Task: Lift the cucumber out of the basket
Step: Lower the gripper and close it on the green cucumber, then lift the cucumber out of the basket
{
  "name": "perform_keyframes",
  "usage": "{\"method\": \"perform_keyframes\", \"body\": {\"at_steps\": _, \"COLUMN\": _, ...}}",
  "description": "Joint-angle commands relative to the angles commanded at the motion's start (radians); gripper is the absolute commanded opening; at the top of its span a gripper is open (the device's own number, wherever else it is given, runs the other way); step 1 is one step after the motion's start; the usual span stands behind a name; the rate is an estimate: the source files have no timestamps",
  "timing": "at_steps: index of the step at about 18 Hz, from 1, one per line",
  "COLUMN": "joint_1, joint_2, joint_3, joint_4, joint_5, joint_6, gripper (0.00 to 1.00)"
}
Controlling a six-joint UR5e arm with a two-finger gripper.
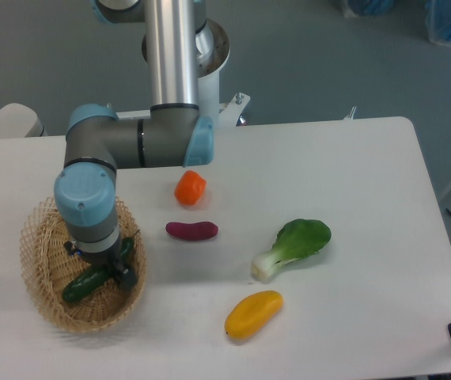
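Observation:
The dark green cucumber [83,286] lies slanted in the tan wicker basket [42,305] at the left front of the table. Its lower left end shows, and a bit of its upper end shows past the wrist. My gripper [104,267] points straight down into the basket, right over the middle of the cucumber. Its dark fingers [125,277] are still above the cucumber, with the jaws apart. The wrist hides the middle of the cucumber, and the cucumber rests on the basket floor.
An orange pepper [190,188] and a purple vegetable [192,230] lie to the right of the basket. A bok choy [297,245] and a yellow pepper [253,314] lie further right. The arm's column [174,55] stands behind the basket.

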Motion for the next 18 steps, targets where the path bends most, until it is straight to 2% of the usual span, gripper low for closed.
{"method": "perform_keyframes", "body": {"at_steps": 5, "joint_1": -0.018, "joint_2": -0.037, "joint_3": 0.002, "joint_4": 0.040, "joint_5": 0.002, "joint_6": -0.022, "gripper": 1.00}}
{"method": "perform_keyframes", "body": {"at_steps": 9, "joint_1": -0.046, "joint_2": -0.064, "joint_3": 0.006, "joint_4": 0.066, "joint_5": 0.073, "joint_6": -0.037, "gripper": 1.00}}
{"method": "perform_keyframes", "body": {"at_steps": 11, "joint_1": -0.048, "joint_2": -0.071, "joint_3": 0.005, "joint_4": 0.074, "joint_5": 0.075, "joint_6": -0.068, "gripper": 1.00}}
{"method": "perform_keyframes", "body": {"at_steps": 12, "joint_1": -0.049, "joint_2": -0.071, "joint_3": 0.003, "joint_4": 0.074, "joint_5": 0.077, "joint_6": -0.069, "gripper": 0.86}}
{"method": "perform_keyframes", "body": {"at_steps": 13, "joint_1": -0.054, "joint_2": -0.071, "joint_3": 0.005, "joint_4": 0.072, "joint_5": 0.077, "joint_6": -0.069, "gripper": 0.67}}
{"method": "perform_keyframes", "body": {"at_steps": 14, "joint_1": -0.054, "joint_2": -0.071, "joint_3": 0.006, "joint_4": 0.072, "joint_5": 0.077, "joint_6": -0.069, "gripper": 0.43}}
{"method": "perform_keyframes", "body": {"at_steps": 15, "joint_1": -0.054, "joint_2": -0.068, "joint_3": 0.008, "joint_4": 0.072, "joint_5": 0.077, "joint_6": -0.069, "gripper": 0.27}}
{"method": "perform_keyframes", "body": {"at_steps": 17, "joint_1": -0.054, "joint_2": -0.063, "joint_3": 0.009, "joint_4": 0.072, "joint_5": 0.075, "joint_6": -0.066, "gripper": 0.09}}
{"method": "perform_keyframes", "body": {"at_steps": 18, "joint_1": -0.054, "joint_2": -0.058, "joint_3": 0.011, "joint_4": 0.071, "joint_5": 0.074, "joint_6": -0.063, "gripper": 0.09}}
